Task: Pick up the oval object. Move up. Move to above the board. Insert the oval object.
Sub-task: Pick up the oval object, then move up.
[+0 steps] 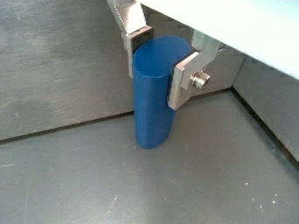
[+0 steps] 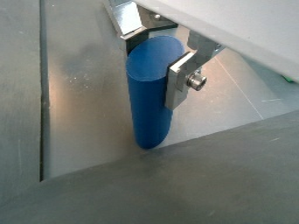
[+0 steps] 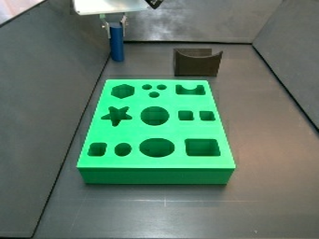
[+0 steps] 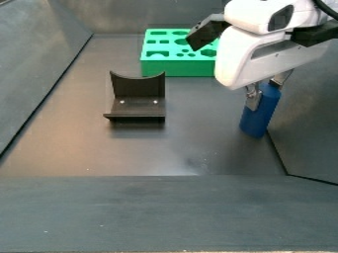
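Observation:
The oval object is a plain blue peg standing upright on the grey floor near a corner of the bin, and it shows in both wrist views. My gripper has its two silver fingers pressed on opposite sides of the peg's top end, shut on it. In both side views the gripper sits over the peg, which stands by the wall. The board is a bright green block with shaped holes, lying apart from the peg; the whole of it shows in a side view.
The dark fixture stands on the floor beyond the board and also shows in a side view. Grey walls enclose the floor, and one wall rises close beside the peg.

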